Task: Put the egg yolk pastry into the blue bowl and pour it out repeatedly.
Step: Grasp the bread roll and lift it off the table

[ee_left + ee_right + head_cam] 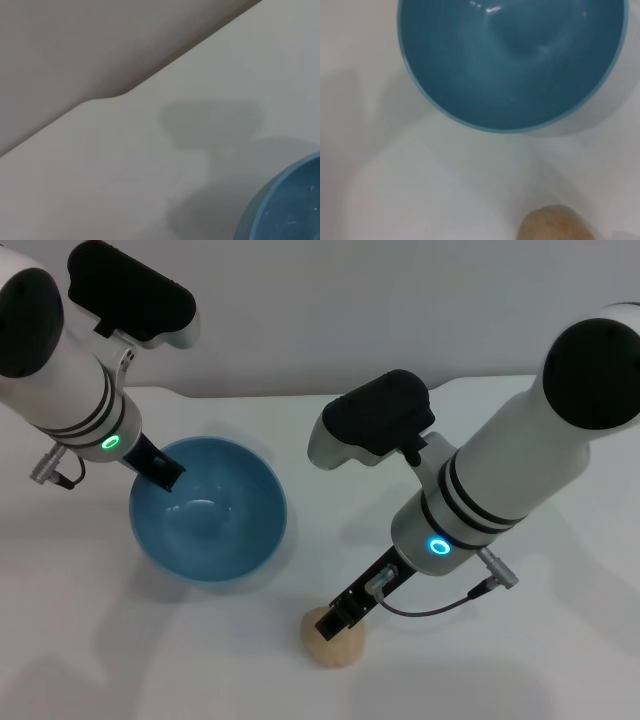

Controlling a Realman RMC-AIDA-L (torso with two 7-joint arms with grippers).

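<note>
The blue bowl point(215, 520) stands upright and empty on the white table, left of centre. It also shows in the left wrist view point(287, 210) and the right wrist view point(510, 60). My left gripper point(160, 472) is at the bowl's far-left rim and grips it. The egg yolk pastry point(338, 645) lies on the table in front of the bowl, to its right, and shows in the right wrist view point(555, 226). My right gripper point(336, 620) is down at the pastry's top, touching or just above it.
The white table point(520, 670) has a back edge against a grey wall point(300, 310). The table's far edge with a notch shows in the left wrist view point(100, 100). Nothing else stands on the table.
</note>
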